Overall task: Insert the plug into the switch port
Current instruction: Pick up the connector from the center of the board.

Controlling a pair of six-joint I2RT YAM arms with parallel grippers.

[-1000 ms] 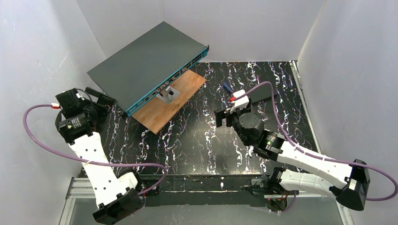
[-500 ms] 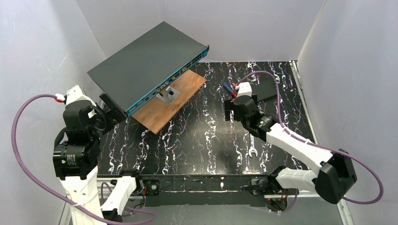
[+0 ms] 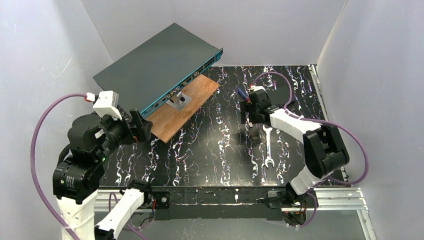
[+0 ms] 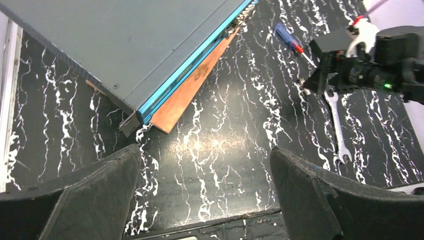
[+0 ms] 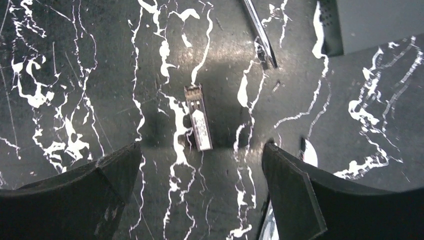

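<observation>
The switch [image 3: 155, 65] is a large flat dark grey box at the back left, its teal port edge [image 3: 186, 80] facing the mat; it also shows in the left wrist view [image 4: 125, 40]. The plug [image 5: 198, 117], a small silver module with a white label, lies flat on the black marbled mat. My right gripper [image 5: 201, 147] is open and empty, hovering over the mat with the plug just ahead of its fingertips; in the top view it [image 3: 250, 112] hides all but the plug's end. My left gripper [image 3: 137, 125] is open and empty, raised near the switch's near corner; its wrist view [image 4: 205, 149] looks over the switch's edge and the mat to the right gripper.
A wooden board [image 3: 182, 107] with a small metal bracket [image 3: 179, 99] lies against the teal edge. A blue-handled screwdriver [image 3: 242, 93] lies behind the right gripper, a wrench [image 3: 267, 145] beside it. A small flat dark box [image 5: 380, 22] lies at the right. White walls enclose the table.
The left arm has risen and swung right, its gripper now by the switch's near corner. The right arm has come down, its gripper now just short of the screwdriver. The wrench is uncovered.
</observation>
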